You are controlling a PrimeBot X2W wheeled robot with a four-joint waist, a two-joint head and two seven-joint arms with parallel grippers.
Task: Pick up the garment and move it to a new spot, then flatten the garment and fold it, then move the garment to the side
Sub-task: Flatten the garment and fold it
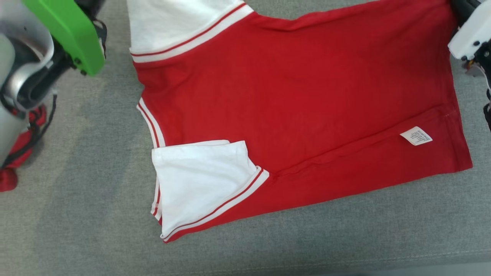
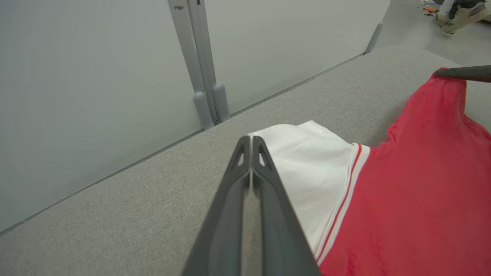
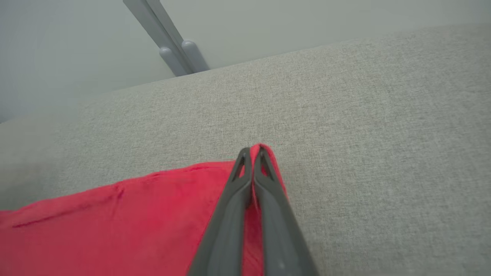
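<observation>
A red garment (image 1: 299,99) with white sleeves lies spread on the grey padded surface (image 1: 76,214). One white sleeve (image 1: 199,180) is folded in over the red body near the front, and a white label (image 1: 416,135) shows by the hem. My left gripper (image 2: 251,138) is shut, its tips pinching the edge of the far white sleeve (image 2: 314,161). My right gripper (image 3: 254,150) is shut on the red hem corner (image 3: 268,151), which is drawn up slightly. In the left wrist view one dark finger of the right gripper (image 2: 466,73) holds that raised corner.
A pale wall with a grey post (image 2: 201,69) runs along the far edge of the surface. A red item sits under my left arm (image 1: 65,34). A person's shoe (image 2: 458,13) is on the floor beyond.
</observation>
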